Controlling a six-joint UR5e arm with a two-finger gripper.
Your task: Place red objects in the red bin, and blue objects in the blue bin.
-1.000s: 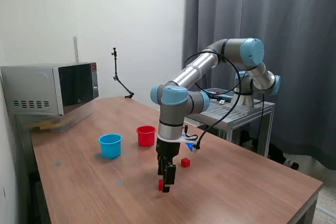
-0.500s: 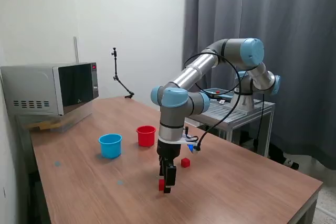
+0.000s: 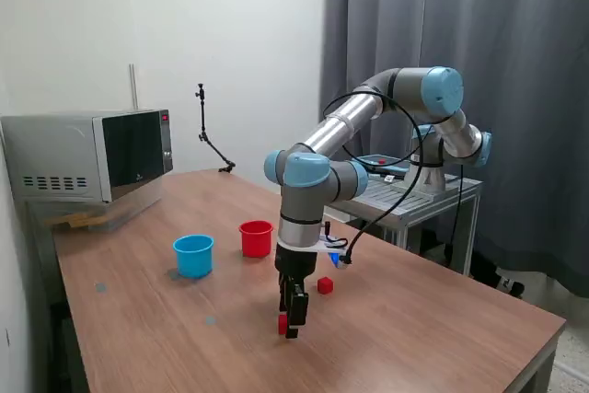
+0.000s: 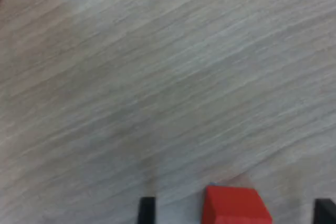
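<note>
My gripper points straight down at the table, its tips at the surface. A small red cube sits right by the fingers. In the wrist view this red cube lies between the two dark fingertips with gaps on both sides, so the gripper is open around it. A second red cube rests a little further back. The red cup and the light blue cup stand upright side by side behind the gripper. A bit of dark blue shows behind the wrist.
A microwave stands at the table's far corner on the exterior view's left. A thin black stand rises by the wall. A metal cart holding the arm's base sits beyond the table edge on the exterior view's right.
Almost nothing differs: the gripper stays low over the near red cube, and the cube has not shifted on the table.
</note>
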